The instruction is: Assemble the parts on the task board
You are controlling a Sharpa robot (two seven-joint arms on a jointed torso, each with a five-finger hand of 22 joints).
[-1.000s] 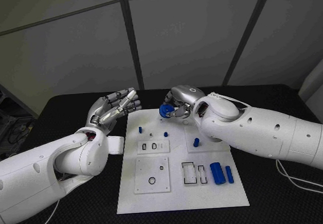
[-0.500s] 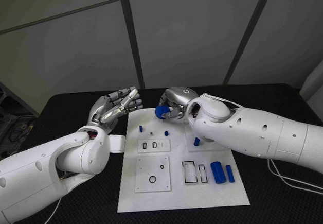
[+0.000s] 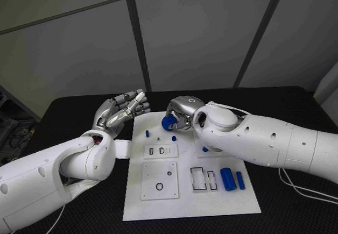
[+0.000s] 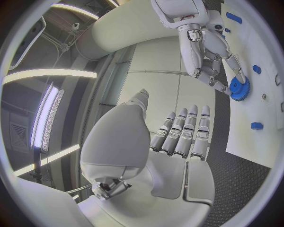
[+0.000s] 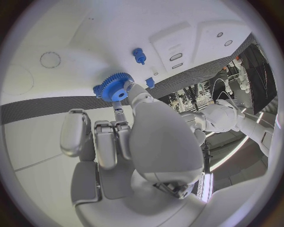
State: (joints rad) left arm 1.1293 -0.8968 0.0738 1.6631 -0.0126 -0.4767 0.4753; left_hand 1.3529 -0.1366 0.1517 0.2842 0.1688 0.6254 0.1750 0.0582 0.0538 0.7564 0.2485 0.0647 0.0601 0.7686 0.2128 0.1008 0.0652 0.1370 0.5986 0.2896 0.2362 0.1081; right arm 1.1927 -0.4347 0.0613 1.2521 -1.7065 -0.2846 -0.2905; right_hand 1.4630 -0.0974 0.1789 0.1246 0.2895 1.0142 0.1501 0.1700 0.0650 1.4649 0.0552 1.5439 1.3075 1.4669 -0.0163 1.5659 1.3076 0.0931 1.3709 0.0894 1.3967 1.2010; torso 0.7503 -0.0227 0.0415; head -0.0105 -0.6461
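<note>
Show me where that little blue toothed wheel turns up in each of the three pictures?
Head view: the blue gear is pinched by the right hand above the far end of the task board.
Left wrist view: blue gear at the right hand's fingertips, by the board's edge.
Right wrist view: blue gear at that hand's own fingertips.
Shared landmark: the small blue peg standing on the board.

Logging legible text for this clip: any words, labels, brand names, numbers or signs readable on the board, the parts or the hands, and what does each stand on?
No text can be read.
Task board: tiny dark marks beside its outlined slots, too small to read.
Blue gear, held by the right hand: no marking.
Left hand: no lettering visible.
</note>
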